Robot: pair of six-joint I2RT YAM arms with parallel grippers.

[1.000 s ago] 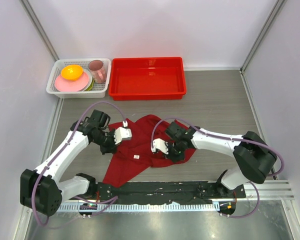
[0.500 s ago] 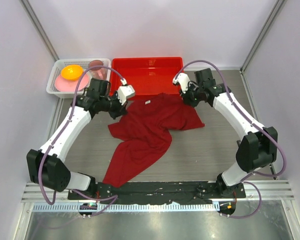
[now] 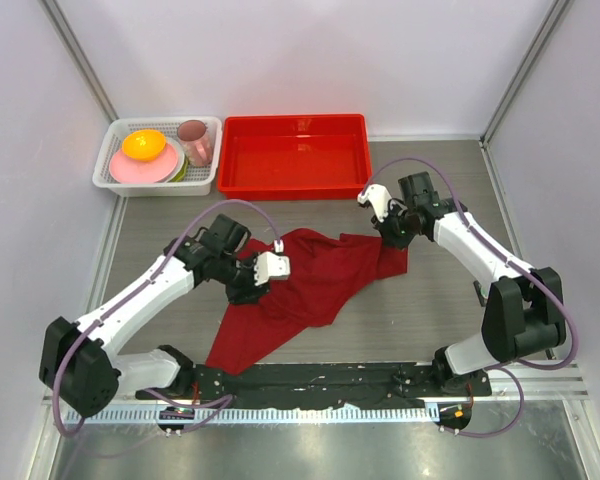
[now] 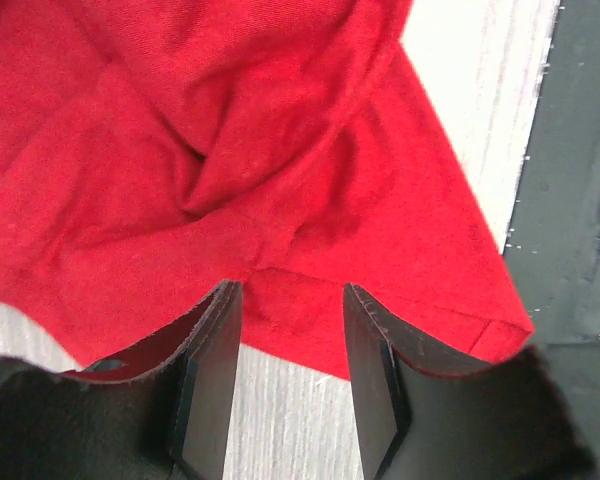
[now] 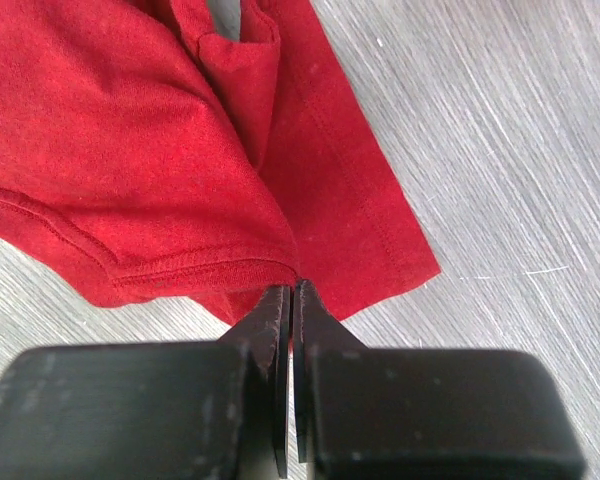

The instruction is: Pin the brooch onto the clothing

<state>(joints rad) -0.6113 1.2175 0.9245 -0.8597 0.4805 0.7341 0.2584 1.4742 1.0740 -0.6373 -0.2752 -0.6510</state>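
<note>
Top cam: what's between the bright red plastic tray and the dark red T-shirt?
Top view: mostly bare grey tabletop between the red plastic tray and dark red T-shirt; the left arm's purple cable arcs over the left end.

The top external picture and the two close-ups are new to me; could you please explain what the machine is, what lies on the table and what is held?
The machine is two robot arms bolted at the near edge of a table. The overhead view looks down on both, the left arm and the right arm. The other two pictures come from a camera on each wrist, looking along its own gripper. On the table lie a dark red T-shirt and, farther back, a red tray and a white basket of dishes. The left gripper is open at the shirt's edge, gripping nothing. The right gripper is shut and seems to pinch the shirt's hem. No brooch shows in any view.
</note>
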